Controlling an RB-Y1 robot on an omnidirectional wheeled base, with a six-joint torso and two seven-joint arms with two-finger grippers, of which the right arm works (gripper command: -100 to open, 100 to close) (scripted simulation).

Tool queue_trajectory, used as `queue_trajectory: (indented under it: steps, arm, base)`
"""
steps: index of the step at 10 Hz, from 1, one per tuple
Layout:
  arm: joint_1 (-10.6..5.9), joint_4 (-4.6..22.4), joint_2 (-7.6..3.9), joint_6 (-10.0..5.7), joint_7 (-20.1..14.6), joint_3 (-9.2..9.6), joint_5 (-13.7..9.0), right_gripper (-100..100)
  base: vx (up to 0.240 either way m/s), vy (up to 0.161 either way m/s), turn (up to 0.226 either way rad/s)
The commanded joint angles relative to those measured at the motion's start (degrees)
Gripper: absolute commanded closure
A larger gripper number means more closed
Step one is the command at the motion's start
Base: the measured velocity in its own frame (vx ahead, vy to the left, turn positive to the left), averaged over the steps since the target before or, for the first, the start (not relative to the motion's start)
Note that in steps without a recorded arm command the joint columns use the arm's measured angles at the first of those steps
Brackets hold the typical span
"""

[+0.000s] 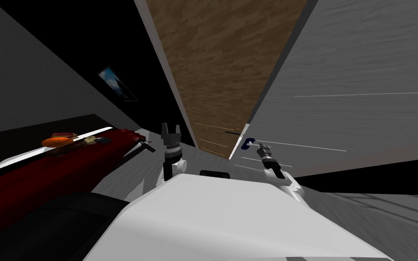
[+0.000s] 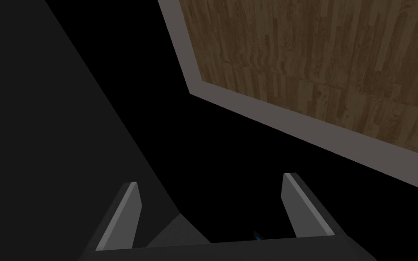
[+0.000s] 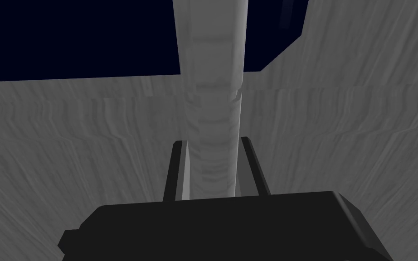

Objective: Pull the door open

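With the handle clamped in the right gripper jaws and the left gripper jaws wide, the door is best drawn slowly along its arc.

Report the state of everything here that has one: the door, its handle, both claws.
Door: ajar, with wooden floor showing past its free edge.
Door handle: gripped, pressed between the right claw's fingers.
Right claw: shut on the door handle.
Left claw: open, holding nothing, away from the door.
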Motion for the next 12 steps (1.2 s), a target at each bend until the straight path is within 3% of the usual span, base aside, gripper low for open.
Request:
queue_trajectory:
  steps: [1, 3, 4, 12]
  arm:
    - [0.52, -0.6, -0.56, -0.96, -1.1, 1.46, 0.2, 100]
    - [1.17, -1.5, -1.17, -1.85, -2.4, 3.17, 0.5, 100]
    - [0.64, -0.5, -1.22, -1.34, -1.9, 2.27, 0.3, 100]
    - [7.8, -3.5, -6.07, -8.87, -8.0, 5.37, 1.6, 100]
  base:
    - [-0.211, -0.078, 0.124]
    - [-0.191, -0.09, 0.166]
    - [-0.088, -0.044, 0.027]
    - [-0.195, -0.054, 0.12]
